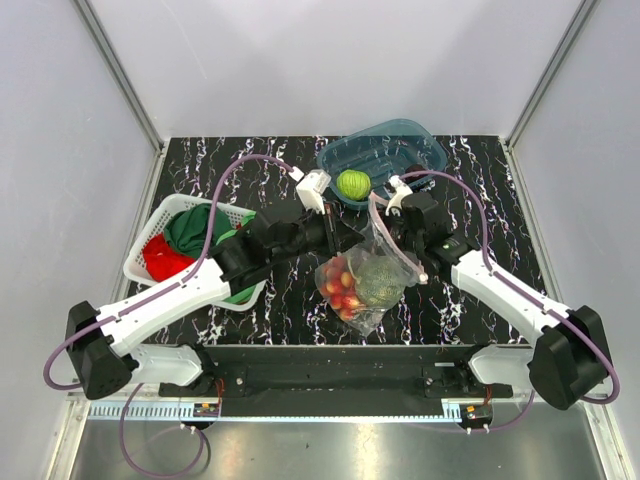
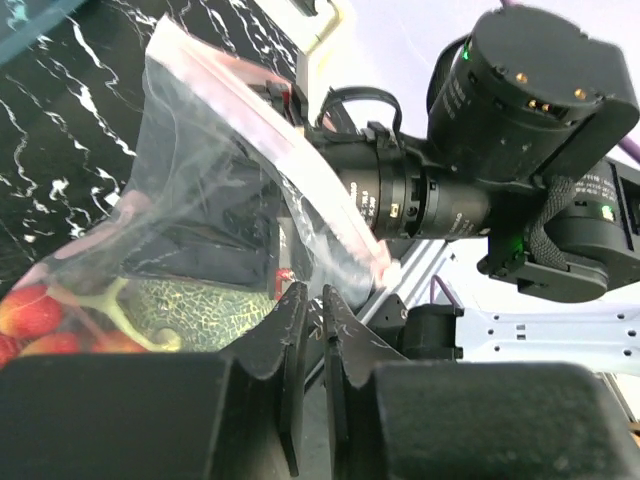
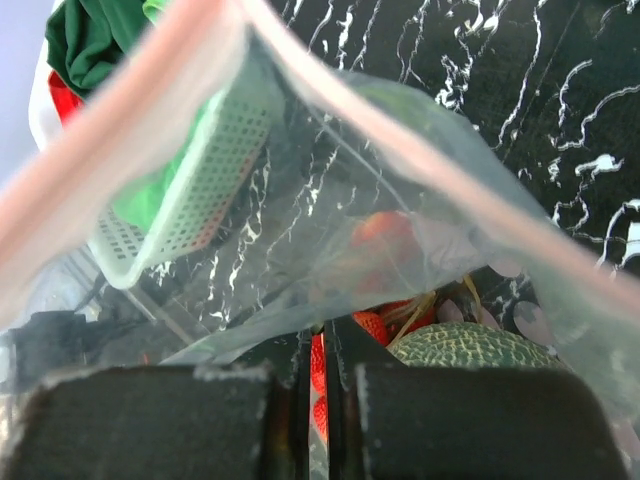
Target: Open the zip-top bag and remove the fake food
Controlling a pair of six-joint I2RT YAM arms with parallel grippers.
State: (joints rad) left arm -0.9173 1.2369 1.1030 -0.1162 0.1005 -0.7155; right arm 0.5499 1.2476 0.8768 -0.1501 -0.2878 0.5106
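- zip-top bag (image 1: 362, 285) hangs between both tools, mouth up
- right tool (image 3: 322, 337) clamped tight on the bag, left tool just beside it
- fake food (image 1: 378, 282) low inside, under both

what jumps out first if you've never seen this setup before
The clear zip-top bag in the middle of the table, pinched at its mouth by the right gripper with the left gripper beside it, with a netted melon and red fruit inside. Behind it a round, ridged green item sits in a blue container; at left a white basket holds red and green cloth.
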